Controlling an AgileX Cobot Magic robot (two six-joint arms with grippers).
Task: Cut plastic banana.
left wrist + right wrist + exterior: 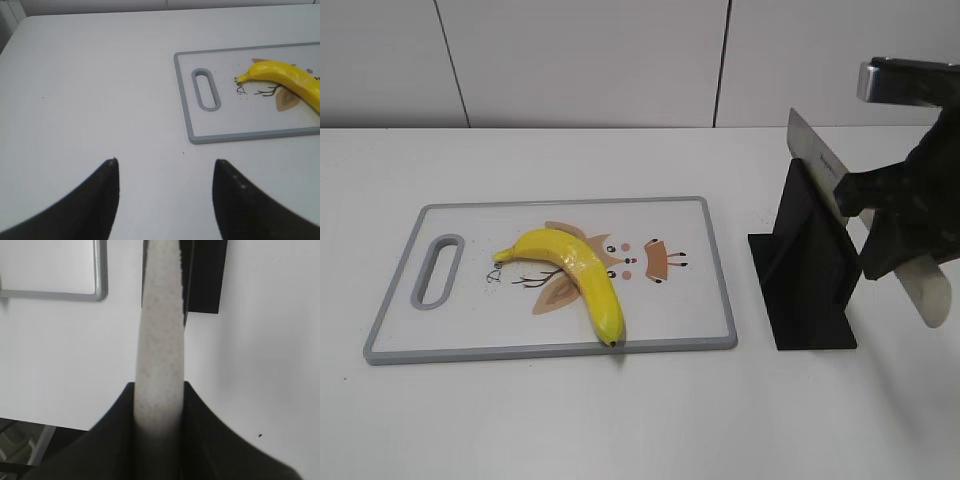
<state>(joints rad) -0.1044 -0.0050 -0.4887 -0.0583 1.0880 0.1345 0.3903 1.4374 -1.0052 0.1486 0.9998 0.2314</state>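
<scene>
A yellow plastic banana [575, 275] lies on a white cutting board with a grey rim [715, 260]; it also shows in the left wrist view [287, 80]. My right gripper [880, 215] is shut on a knife by its pale handle [159, 355]. The grey blade [815, 160] points up and left, above a black knife stand [805, 270]. The knife is to the right of the board, apart from the banana. My left gripper [165, 165] is open and empty above bare table, left of the board [186, 100]. It is out of the exterior view.
The black stand's base [810, 330] sits on the white table right of the board. The board has a handle slot [438, 270] at its left end. A white wall stands behind the table. A board corner [100, 290] shows in the right wrist view.
</scene>
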